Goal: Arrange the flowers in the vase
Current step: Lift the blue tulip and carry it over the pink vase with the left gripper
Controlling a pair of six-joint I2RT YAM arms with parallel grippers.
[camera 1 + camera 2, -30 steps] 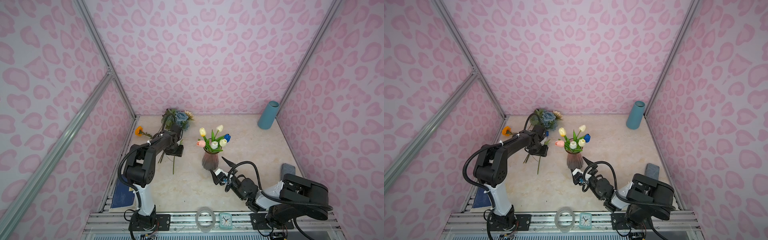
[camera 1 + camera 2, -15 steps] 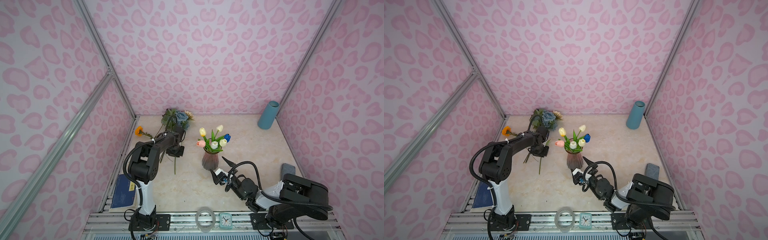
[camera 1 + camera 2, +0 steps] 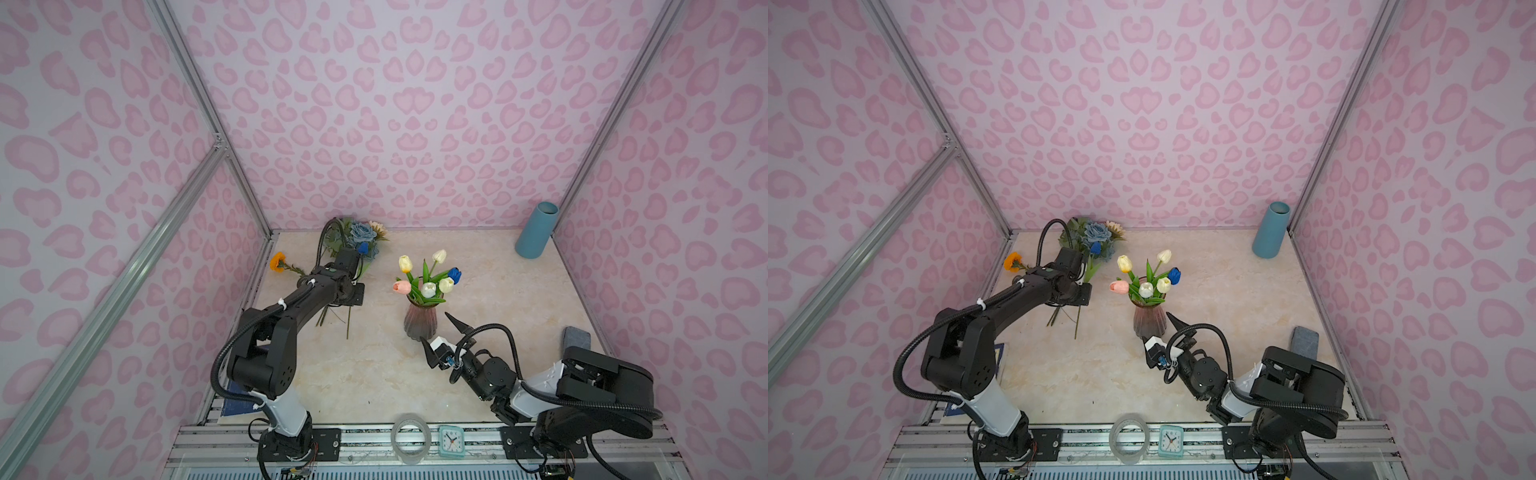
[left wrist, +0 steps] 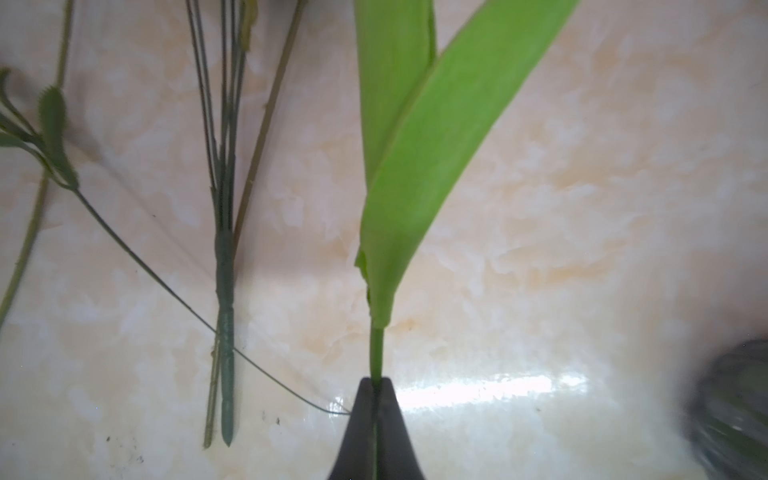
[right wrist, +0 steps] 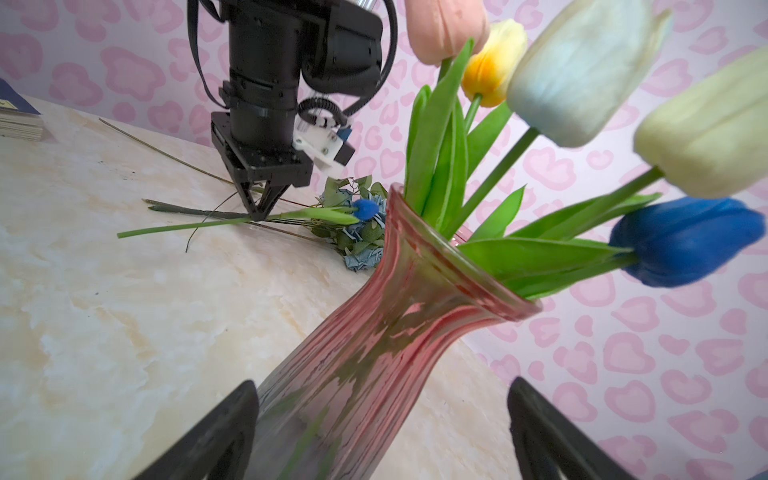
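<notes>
Pink-blotched wallpaper covers the walls, seamed by aluminium posts, around a cream marbled surface. The pink glass vase stands mid-surface with tulips in it. Left of the vase lie the dusty-blue bunch and, farther left, the orange bloom. There the left hand is pinched tight on the green stem of a blue-budded flower stretched low along the surface. The right hand stands wide, its fingers to either side of the vase's lower body. A teal cylinder stands in the corner far right of the vase. A tape roll and small clock sit on the rail in front of the vase.
</notes>
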